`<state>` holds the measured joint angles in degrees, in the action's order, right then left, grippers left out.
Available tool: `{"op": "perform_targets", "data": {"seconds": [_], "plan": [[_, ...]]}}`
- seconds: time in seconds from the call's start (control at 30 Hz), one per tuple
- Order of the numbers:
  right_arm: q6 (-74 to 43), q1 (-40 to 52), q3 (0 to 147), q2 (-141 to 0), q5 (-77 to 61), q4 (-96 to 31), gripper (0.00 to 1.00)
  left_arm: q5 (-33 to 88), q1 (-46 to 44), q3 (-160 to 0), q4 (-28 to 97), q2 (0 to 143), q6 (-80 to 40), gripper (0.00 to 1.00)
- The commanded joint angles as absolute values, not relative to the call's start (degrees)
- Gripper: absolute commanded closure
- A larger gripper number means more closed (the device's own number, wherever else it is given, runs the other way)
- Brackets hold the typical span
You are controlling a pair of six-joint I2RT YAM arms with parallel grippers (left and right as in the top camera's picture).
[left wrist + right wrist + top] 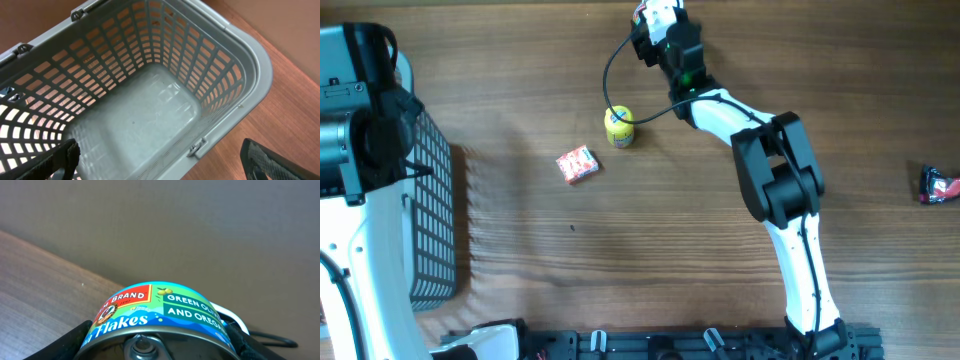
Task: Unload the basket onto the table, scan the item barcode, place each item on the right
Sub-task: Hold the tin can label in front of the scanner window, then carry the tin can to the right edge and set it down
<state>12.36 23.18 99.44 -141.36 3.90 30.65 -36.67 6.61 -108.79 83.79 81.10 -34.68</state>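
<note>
Right gripper (160,347) clamps a round blue-labelled metal can (165,307) beyond the small yellow tub (618,127). Left gripper (162,162) hovers over the grey plastic basket (250,65) with its jaws wide apart, well left of that tub.

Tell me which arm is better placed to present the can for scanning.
Right. The right fingers already grip the can. The left fingers hang open over the basket, holding nothing.
</note>
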Motion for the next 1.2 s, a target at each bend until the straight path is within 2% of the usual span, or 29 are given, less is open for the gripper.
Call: {"op": "perform_targets", "data": {"seconds": [0.0,0.13,0.33,0.53,0.77,0.9,0.97,1.17], "plan": [[13.52,22.41,100.62,-132.40,3.22,27.20,0.47,-38.06,6.98,-108.53,84.05,80.90,-35.44,0.00],[11.29,19.70,100.60,-124.79,5.08,15.84,0.47,-38.04,6.98,-108.53,84.07,80.90,-35.44,0.00],[2.17,10.66,100.60,-116.25,16.58,-6.92,0.47,-38.02,6.98,-108.53,84.07,80.90,-35.46,0.00],[-11.86,-3.09,100.60,-113.36,18.85,-31.07,0.46,-37.98,6.98,-108.53,83.20,80.88,-38.26,0.00],[-20.45,-20.49,100.51,-113.91,18.87,-47.24,0.48,-38.00,6.98,-108.53,81.47,79.33,-38.22,0.00],[-26.20,-27.70,99.18,-114.02,17.28,-50.11,0.49,-37.95,6.98,-108.53,81.49,78.28,-38.22,0.00],[-26.52,-30.65,97.17,-114.02,13.23,-46.98,0.48,-35.99,6.98,-108.53,81.49,77.91,-38.22,0.00],[-25.63,-32.32,95.98,-117.69,11.97,-38.63,0.45,-35.18,6.98,-108.53,81.47,77.89,-38.22,0.00]]}}
